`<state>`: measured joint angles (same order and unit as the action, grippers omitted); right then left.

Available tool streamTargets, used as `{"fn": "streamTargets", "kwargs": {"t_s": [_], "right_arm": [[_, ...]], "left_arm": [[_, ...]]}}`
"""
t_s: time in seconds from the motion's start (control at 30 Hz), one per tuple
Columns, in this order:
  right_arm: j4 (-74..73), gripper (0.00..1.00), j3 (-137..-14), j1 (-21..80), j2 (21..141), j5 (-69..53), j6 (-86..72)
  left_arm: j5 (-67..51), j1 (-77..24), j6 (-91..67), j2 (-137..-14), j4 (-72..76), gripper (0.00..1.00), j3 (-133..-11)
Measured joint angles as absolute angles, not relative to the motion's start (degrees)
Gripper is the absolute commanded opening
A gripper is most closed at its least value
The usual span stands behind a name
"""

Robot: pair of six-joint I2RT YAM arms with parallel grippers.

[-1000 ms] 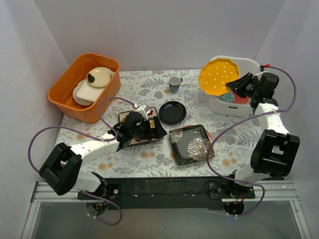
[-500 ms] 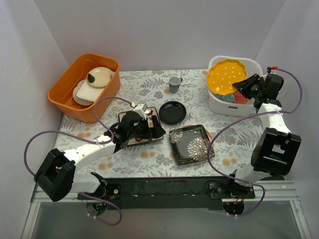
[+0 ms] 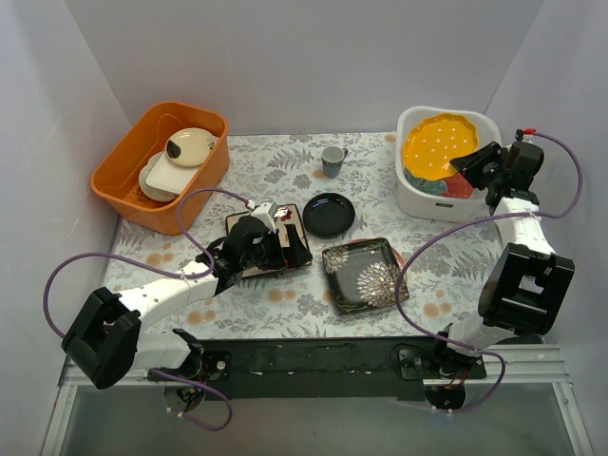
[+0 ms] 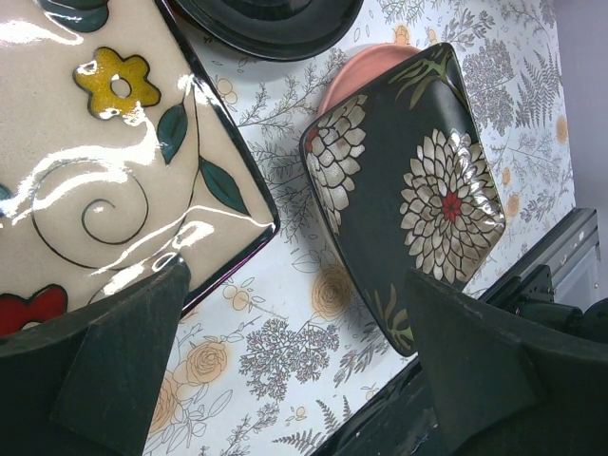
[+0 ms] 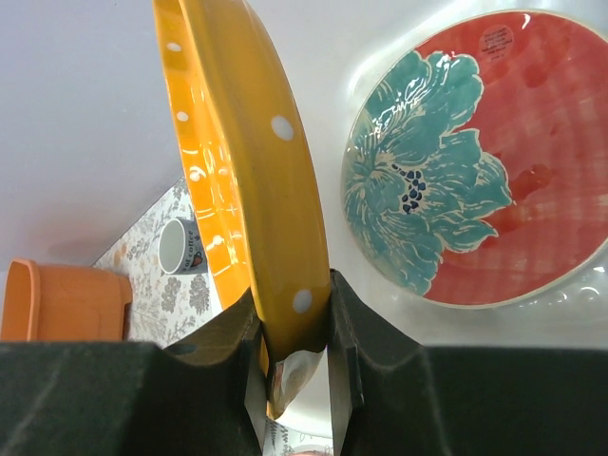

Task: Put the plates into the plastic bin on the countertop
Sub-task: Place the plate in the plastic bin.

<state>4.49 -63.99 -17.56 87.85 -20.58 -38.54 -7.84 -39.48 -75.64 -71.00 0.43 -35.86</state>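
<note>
My right gripper point(image 3: 472, 161) point(image 5: 293, 304) is shut on the rim of the yellow scalloped plate point(image 3: 435, 145) point(image 5: 256, 161), holding it tilted over the white plastic bin point(image 3: 415, 199). A round red-teal plate point(image 3: 456, 186) point(image 5: 475, 161) lies inside the bin. My left gripper point(image 3: 285, 249) point(image 4: 294, 380) stands open low over the cream square plate point(image 4: 104, 180), with nothing between its fingers. On the countertop point(image 3: 285, 299) to the right lie the black square plate point(image 3: 365, 274) point(image 4: 418, 180), with a pink plate point(image 4: 356, 76) under it, and a small black plate point(image 3: 329, 215).
An orange tub point(image 3: 161, 166) with cream dishes stands at the back left. A small grey-blue cup point(image 3: 332, 160) point(image 5: 180, 245) stands at the back middle. White walls close in the left, back and right sides.
The right gripper has carried the yellow plate to the right, from the bin's left rim to over the bin. The left arm has shifted slightly over the cream plate.
</note>
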Motion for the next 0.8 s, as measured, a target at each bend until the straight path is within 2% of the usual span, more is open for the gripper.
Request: {"fn": "streamTargets", "kwargs": {"t_s": [0.53, 0.8], "right_arm": [[4.47, 0.01, -63.96, -17.56, 89.58, -16.82, -35.77], [4.05, 0.01, -63.96, -17.56, 95.04, -17.28, -34.57]], "left_arm": [[-8.38, -39.48, -75.26, -74.59, 0.45, 0.98, -35.99], [-8.49, -39.48, -74.76, -74.83, 0.78, 0.98, -36.05]]}}
